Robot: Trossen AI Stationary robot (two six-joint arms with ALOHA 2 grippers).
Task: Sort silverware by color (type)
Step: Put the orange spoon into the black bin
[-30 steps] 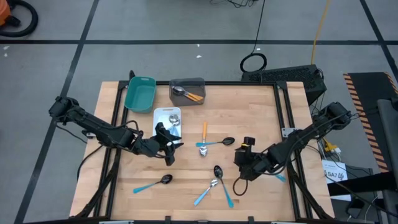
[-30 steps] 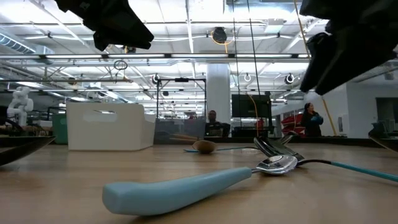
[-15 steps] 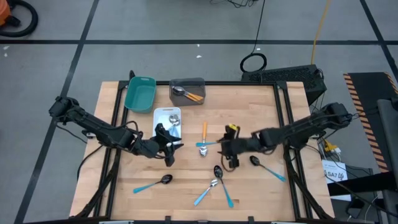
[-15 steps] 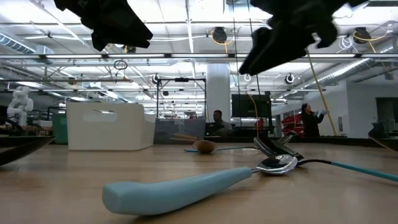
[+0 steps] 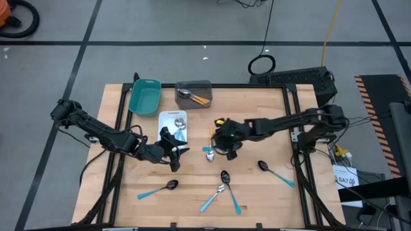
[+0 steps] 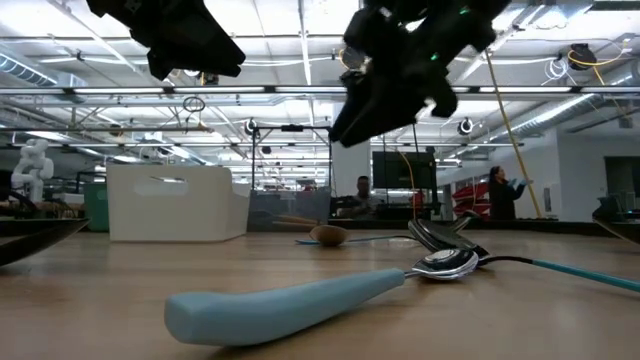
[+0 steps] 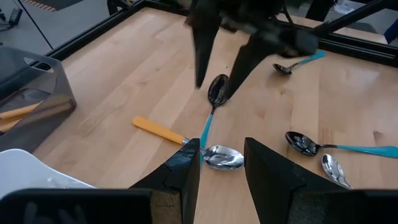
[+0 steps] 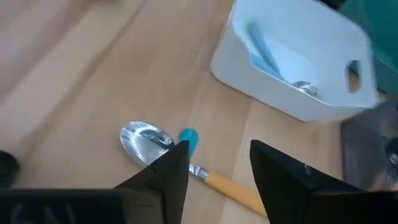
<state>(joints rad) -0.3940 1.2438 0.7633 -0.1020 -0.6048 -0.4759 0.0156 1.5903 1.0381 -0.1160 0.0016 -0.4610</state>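
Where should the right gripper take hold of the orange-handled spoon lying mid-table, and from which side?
Grip the orange-handled spoon from above, across its thin handle. The handle lies flat and bare, while a blue-handled spoon crosses near its silver bowl. The right gripper hovers open there.

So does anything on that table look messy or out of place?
Nothing looks broken or spilled. Several spoons lie loose and scattered on the table, and two cross: an orange-handled spoon and a blue-handled spoon overlap mid-table, right under the right claw.

My right gripper [image 5: 225,142] hangs right of the white plastic tray [image 5: 172,122], above the orange-handled spoon [image 5: 210,138] on the wooden desk [image 5: 270,115].
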